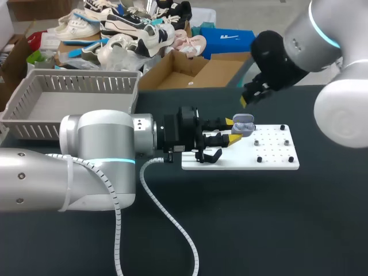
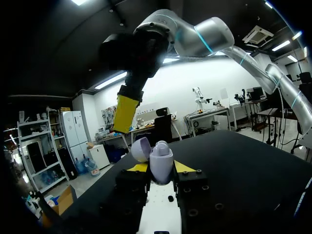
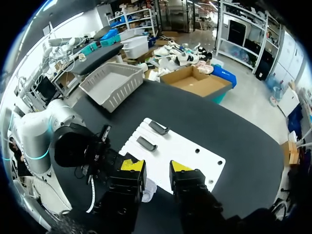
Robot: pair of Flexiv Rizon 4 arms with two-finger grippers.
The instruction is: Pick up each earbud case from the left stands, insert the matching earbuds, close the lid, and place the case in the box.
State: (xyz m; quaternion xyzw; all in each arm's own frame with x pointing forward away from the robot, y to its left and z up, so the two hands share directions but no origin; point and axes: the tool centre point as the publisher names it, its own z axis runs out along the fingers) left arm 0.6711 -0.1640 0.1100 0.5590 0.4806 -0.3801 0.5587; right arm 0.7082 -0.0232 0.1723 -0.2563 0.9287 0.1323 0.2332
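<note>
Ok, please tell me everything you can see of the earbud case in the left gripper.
The earbud case is small, rounded, pale lilac-grey, smooth like plastic. Its lid stands hinged open. The left gripper clamps its body from two sides between yellow tips, above the white board. The right gripper hangs nearby, not touching.

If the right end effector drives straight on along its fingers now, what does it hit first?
Likely the white board, right beside the open earbud case held in the left end effector. Depth below the right end effector is unclear, so it may clip the case.
</note>
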